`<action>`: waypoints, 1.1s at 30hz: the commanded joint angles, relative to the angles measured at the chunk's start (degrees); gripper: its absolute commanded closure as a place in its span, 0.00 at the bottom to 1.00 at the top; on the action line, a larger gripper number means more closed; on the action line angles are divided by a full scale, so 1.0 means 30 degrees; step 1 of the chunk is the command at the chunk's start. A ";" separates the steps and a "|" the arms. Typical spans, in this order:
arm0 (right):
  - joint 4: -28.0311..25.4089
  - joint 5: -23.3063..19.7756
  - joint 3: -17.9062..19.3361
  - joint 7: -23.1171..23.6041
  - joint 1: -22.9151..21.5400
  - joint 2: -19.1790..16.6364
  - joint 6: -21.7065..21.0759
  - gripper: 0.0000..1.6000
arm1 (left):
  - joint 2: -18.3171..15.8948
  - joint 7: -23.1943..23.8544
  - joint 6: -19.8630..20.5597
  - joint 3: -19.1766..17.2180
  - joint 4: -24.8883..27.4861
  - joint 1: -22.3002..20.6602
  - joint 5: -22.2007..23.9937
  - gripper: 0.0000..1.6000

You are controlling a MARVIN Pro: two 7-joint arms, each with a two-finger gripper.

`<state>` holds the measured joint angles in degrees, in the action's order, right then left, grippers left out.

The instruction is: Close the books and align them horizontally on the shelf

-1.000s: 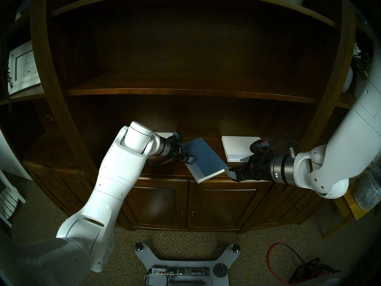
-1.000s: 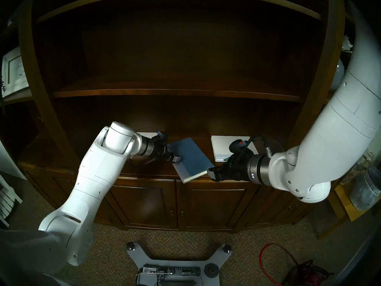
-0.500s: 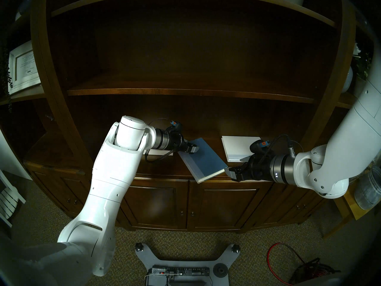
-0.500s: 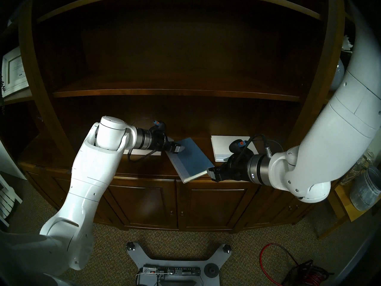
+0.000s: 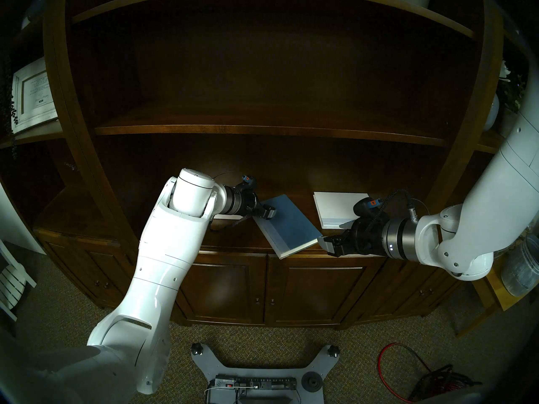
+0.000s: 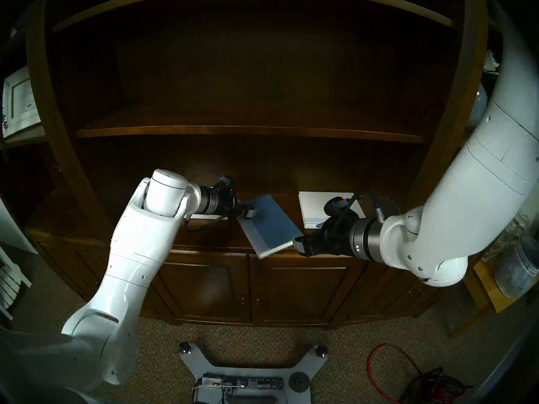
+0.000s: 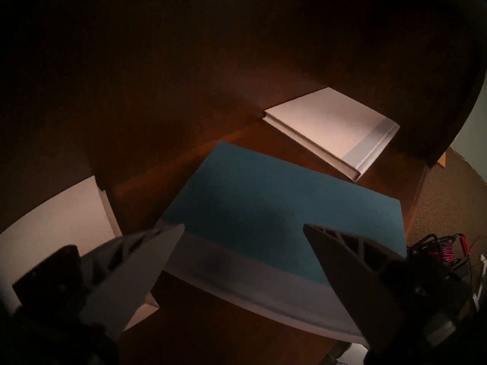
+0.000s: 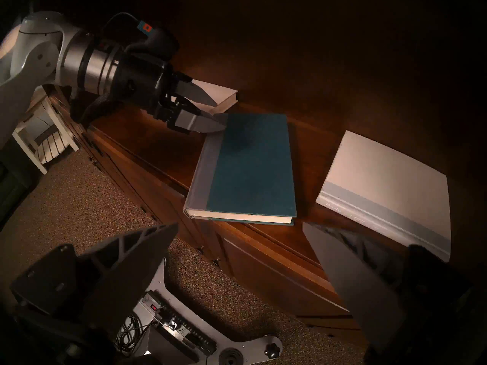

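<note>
Closed and askew on the shelf, the blue book has its front corner over the edge. My left gripper stands open at the book's far left corner, over its pale spine strip. My right gripper is open just off the book's right front corner, holding nothing. A closed white book with a pale blue strip lies to the right. Another white book lies to the left, mostly hidden by my left wrist in the head views.
A thinner shelf board runs above the ledge. A framed picture is at the far left and a glass jar on a side table at the right. My base with a power strip and a red cable are on the carpet.
My left gripper has risen a little, staying near the blue book's far left corner. The book and my right arm have stayed put.
</note>
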<state>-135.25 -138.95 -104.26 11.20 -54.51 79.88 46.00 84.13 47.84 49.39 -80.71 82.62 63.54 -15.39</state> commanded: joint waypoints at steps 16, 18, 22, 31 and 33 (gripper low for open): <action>0.0103 0.0020 0.0077 -0.0005 -0.0320 -0.0008 0.0142 0.00 | 0.2825 -0.2676 0.0285 -0.2537 -0.2804 -0.3745 0.0224 0.00; 0.0102 0.0022 0.0078 -0.0009 -0.0322 -0.0009 0.0143 0.00 | 0.3019 -0.3150 0.0220 -0.2563 -0.2930 -0.3689 0.0086 0.00; 0.0101 0.0023 0.0082 -0.0016 -0.0322 -0.0011 0.0142 0.00 | 0.3238 -0.3787 0.0359 -0.2497 -0.3926 -0.4394 -0.0046 0.00; 0.0096 0.0029 0.0085 -0.0028 -0.0331 -0.0016 0.0146 0.00 | 0.3607 -0.4835 0.0224 -0.2470 -0.5801 -0.5502 -0.0495 0.00; 0.0095 0.0031 0.0085 -0.0030 -0.0334 -0.0018 0.0147 0.00 | 0.3705 -0.4966 0.0198 -0.2521 -0.6005 -0.5595 -0.0538 0.00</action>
<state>-135.22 -138.94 -104.09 11.00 -54.49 79.84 45.97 93.50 34.05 50.53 -88.32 65.88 52.93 -16.88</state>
